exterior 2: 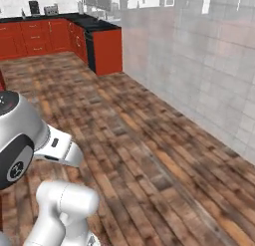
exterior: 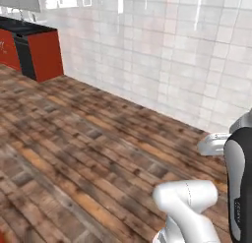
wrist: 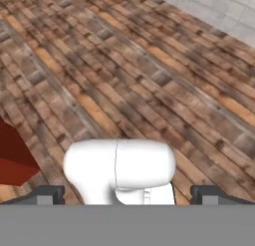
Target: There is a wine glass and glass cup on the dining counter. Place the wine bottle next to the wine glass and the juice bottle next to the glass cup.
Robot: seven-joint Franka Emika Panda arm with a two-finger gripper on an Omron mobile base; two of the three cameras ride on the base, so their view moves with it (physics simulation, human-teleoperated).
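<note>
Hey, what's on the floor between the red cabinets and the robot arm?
Nothing: in the right base view, bare wooden floor runs from the red cabinets to the arm.

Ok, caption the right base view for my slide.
Robot arm over wood-plank floor, red cabinets beyond, tiled wall at right.

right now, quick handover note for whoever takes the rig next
Gripper: open, holding nothing, pointed down at the wooden floor.
Surroundings: base faces a tiled wall across bare floor; red cabinets with a black top stand far off at the back.
Job's things: bottles, glasses and dining counter cannot be located from these views.
Done: nothing evident.
Left: find the counter, then place the wine bottle by the wine glass and the juice bottle by the glass cup.
</note>
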